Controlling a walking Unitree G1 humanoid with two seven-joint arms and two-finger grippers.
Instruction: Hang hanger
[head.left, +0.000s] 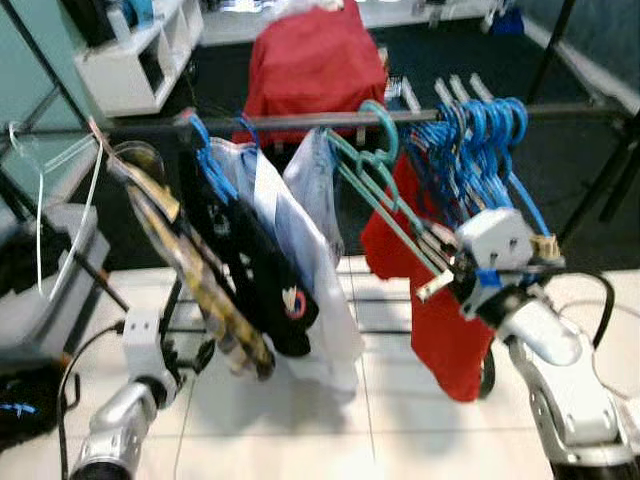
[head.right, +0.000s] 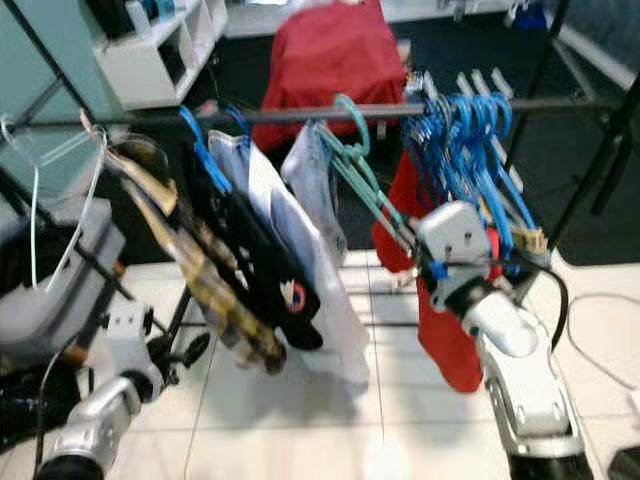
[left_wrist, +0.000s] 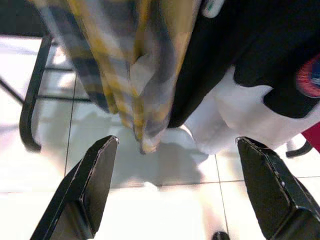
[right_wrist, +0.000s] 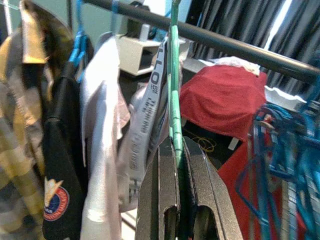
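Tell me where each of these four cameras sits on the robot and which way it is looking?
Left eye view: on the head, looking forward and down at the clothes rail; both silver arms show, the right pincer raised.
Right eye view: the head's other eye, same scene.
Left wrist view: on the left wrist, looking along the open left pincer at the plaid shirt hem and floor.
Right wrist view: on the right wrist, looking up along fingers shut on the green hanger.
Shared: both wrist views show the black garment.
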